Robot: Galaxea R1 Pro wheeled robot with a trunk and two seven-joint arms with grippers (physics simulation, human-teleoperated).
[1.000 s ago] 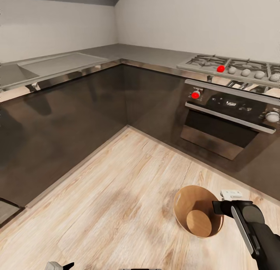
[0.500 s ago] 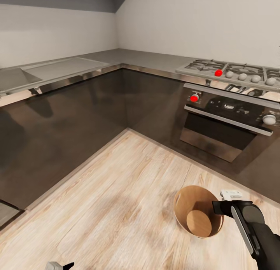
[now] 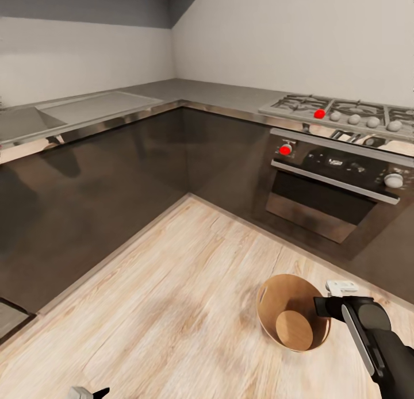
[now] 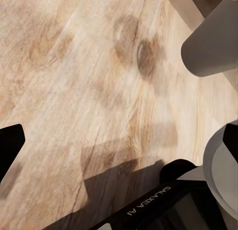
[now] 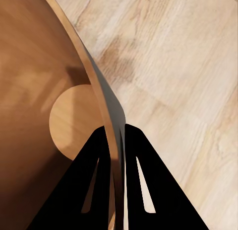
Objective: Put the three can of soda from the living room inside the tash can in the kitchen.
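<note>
Kitchen floor (image 3: pixel 172 307): our right gripper (image 5: pixel 116 140) is clamped on the rim of the brown bin (image 3: pixel 290 307) near the oven (image 3: pixel 333 186). Our left gripper is empty.

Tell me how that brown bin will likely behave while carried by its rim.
The bin looks stiff: its thin wall keeps its curve between the right gripper jaws. Held at one edge, it may swing or tilt. Its glossy wall could slip. Being empty, it is probably light.
</note>
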